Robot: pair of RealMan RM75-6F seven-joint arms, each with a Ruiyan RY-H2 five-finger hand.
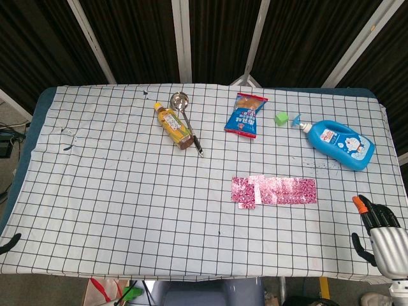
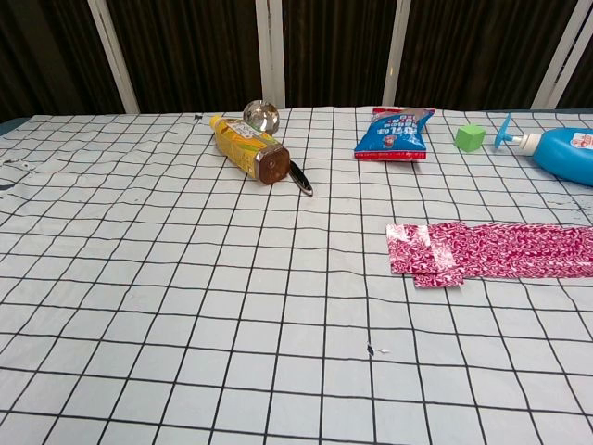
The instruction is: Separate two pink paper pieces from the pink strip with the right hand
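Note:
The pink patterned strip [image 1: 274,190] lies flat on the checked tablecloth right of centre. In the chest view the strip [image 2: 505,248] runs off the right edge. At its left end a small pink piece [image 2: 435,264] overlaps the strip and sticks out toward the front. My right hand [image 1: 379,233] hovers at the table's front right corner, well right of and nearer than the strip, with fingers apart and nothing in them. A dark tip [image 1: 9,243] at the front left edge may be my left hand, and its pose is hidden.
At the back lie a yellow drink bottle [image 1: 173,125], a metal ladle [image 1: 181,102], a blue snack bag [image 1: 246,115], a green cube [image 1: 281,118] and a blue lotion bottle [image 1: 341,145]. The table's front edge [image 1: 191,276] runs close below.

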